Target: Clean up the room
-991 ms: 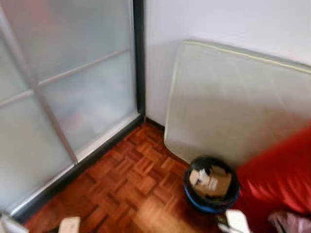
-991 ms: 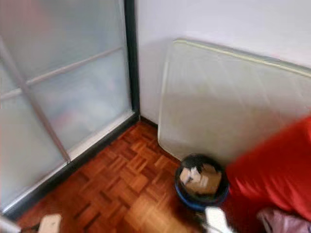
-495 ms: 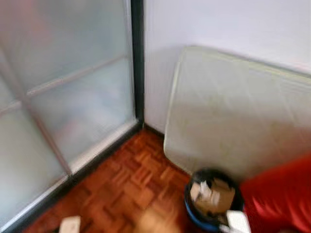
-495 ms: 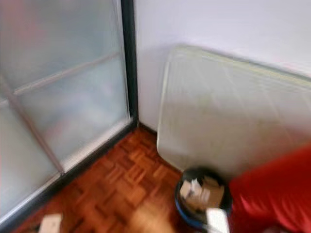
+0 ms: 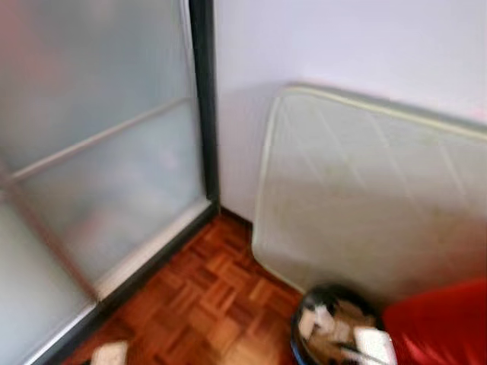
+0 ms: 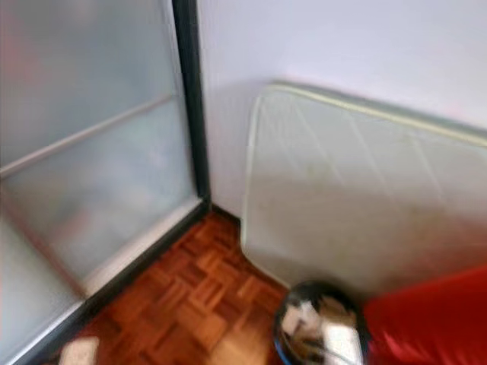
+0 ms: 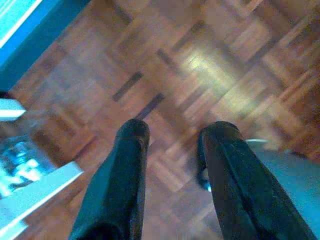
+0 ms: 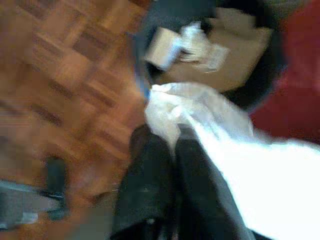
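The left gripper [image 7: 172,145] hangs over bare parquet floor [image 7: 215,65], its two black fingers [image 7: 132,150] parted with nothing between them. The right gripper [image 8: 167,140] has its fingers pressed together on a crumpled white plastic bag [image 8: 200,115], held just above the near rim of the bin [image 8: 260,75]. The bin [image 5: 335,327] is round and dark with a blue band, and it stands on the floor [image 5: 205,296] at the foot of the mattress [image 5: 365,198], touching or nearly touching a red fabric mass [image 5: 441,327] on the robot's right. Inside it lie pieces of brown cardboard [image 8: 235,55] and some pale scraps of paper or packaging; blur keeps them from being told apart further. The pale quilted mattress leans upright against the white wall [image 5: 342,46]. On the robot's left, a frosted glass sliding door [image 5: 91,144] with a dark frame meets that wall at the corner.
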Motion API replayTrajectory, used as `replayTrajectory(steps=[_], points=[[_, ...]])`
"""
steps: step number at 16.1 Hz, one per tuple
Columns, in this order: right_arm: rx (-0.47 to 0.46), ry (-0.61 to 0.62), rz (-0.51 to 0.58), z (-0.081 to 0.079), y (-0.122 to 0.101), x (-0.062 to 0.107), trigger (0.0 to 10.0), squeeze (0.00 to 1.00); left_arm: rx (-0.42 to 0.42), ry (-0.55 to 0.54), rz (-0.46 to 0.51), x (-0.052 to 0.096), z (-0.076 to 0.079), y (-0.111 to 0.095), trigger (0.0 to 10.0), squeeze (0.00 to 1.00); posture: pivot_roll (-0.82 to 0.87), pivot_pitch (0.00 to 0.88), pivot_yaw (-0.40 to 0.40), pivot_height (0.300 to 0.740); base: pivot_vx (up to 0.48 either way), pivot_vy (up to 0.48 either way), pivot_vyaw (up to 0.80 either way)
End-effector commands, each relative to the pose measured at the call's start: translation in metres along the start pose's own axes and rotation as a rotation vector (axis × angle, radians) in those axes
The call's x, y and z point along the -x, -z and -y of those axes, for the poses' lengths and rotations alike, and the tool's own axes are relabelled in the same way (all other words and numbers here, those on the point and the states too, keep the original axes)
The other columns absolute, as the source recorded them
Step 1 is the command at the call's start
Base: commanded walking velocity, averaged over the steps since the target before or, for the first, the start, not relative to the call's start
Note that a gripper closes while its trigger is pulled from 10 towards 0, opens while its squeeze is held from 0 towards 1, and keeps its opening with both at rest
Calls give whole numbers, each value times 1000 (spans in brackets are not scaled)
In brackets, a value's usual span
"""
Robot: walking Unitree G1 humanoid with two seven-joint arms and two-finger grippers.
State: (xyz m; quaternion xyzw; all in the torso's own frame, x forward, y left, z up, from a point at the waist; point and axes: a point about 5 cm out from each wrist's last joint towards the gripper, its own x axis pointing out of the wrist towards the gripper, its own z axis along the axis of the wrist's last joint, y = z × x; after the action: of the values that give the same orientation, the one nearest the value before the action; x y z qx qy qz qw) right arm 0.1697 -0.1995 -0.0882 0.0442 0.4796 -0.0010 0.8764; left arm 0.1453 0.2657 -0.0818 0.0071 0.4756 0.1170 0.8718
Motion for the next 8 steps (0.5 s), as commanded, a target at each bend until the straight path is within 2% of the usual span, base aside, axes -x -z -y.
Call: replayTrajectory(steps=[1,7,8], points=[[-13,38,-18,14,7,4,10000,0,3,24,17,-2,10,-7,10000,0,17,0,-22,740,307,0,-800],[-12,38,-17,15,6,4,10000,0,4,21,18,-2,10,-8,10000,0,18,0,-21,740,308,0,-797],[-9,38,-11,15,5,4,10000,0,3,20,18,-2,10,-8,10000,0,18,0,-21,740,292,0,0]])
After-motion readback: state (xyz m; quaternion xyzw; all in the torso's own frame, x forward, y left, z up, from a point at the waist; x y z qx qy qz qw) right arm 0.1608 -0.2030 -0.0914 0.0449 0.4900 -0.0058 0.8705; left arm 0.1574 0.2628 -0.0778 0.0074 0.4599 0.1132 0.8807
